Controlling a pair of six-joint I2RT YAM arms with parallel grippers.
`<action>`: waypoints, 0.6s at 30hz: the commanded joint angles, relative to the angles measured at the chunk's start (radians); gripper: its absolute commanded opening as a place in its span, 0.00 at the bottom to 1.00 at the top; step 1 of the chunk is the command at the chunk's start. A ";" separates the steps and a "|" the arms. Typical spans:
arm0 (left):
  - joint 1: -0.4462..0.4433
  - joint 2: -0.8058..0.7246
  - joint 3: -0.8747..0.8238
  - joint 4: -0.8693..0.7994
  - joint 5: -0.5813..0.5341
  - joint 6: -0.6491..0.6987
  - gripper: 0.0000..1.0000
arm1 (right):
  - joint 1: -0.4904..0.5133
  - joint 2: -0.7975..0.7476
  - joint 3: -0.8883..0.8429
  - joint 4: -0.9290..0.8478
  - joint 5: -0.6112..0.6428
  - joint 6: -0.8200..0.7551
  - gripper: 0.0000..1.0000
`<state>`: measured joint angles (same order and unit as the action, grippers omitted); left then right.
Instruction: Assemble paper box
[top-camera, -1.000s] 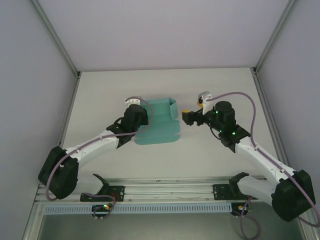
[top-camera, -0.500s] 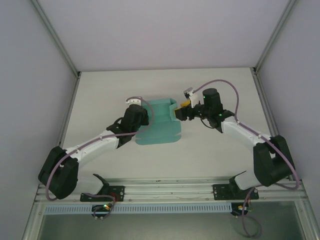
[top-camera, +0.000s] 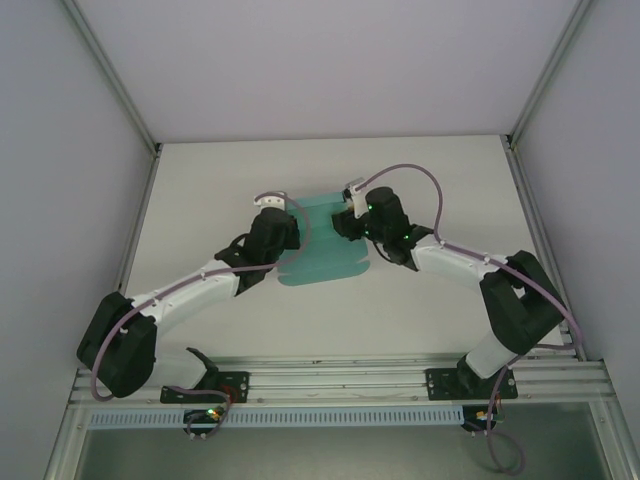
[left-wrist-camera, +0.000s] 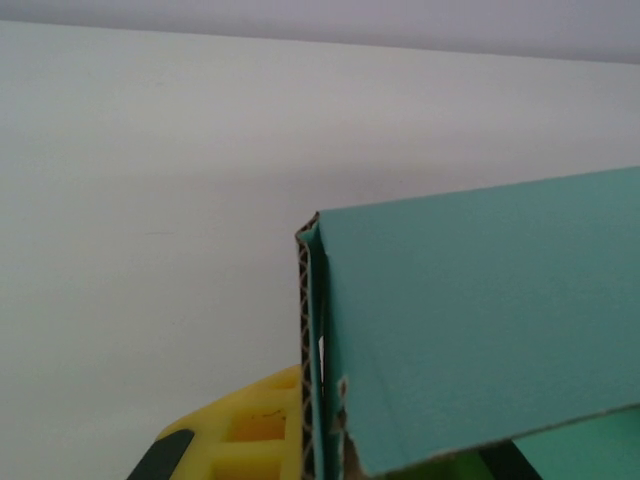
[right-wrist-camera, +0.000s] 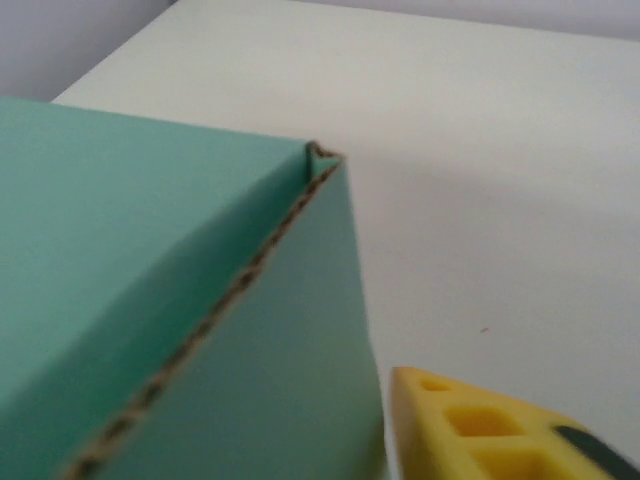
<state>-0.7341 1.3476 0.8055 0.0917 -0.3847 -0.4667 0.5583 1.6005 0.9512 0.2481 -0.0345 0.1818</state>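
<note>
From above I see the teal box (top-camera: 325, 258) part-folded mid-table (top-camera: 200, 190), left gripper (top-camera: 291, 244) at its left edge, right gripper (top-camera: 345, 224) at its right; left wrist, its corrugated edge (left-wrist-camera: 308, 350) touches a yellow finger (left-wrist-camera: 250, 435); right wrist, a yellow finger (right-wrist-camera: 470, 430) just beside its wall; whether either gripper's jaws are clamped, I can't tell.

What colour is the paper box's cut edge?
Brown corrugated edge on the teal-green box; clearest in the left wrist view.

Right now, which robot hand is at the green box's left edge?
The left gripper, on the arm based at the bottom left. It meets the paper box at its left edge; the right gripper is at the far right corner.
</note>
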 joint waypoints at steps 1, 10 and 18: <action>-0.010 0.007 0.038 -0.012 -0.015 0.008 0.00 | 0.013 0.016 0.044 0.030 0.214 0.037 0.26; -0.028 0.038 0.079 -0.078 -0.084 -0.049 0.00 | 0.090 0.027 0.080 -0.079 0.654 0.068 0.00; -0.026 0.051 0.104 -0.105 -0.074 -0.069 0.00 | 0.082 0.041 0.127 -0.199 0.588 0.030 0.26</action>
<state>-0.7536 1.3949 0.8764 0.0566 -0.4416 -0.5098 0.6857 1.6321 1.0657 0.1143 0.4423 0.1982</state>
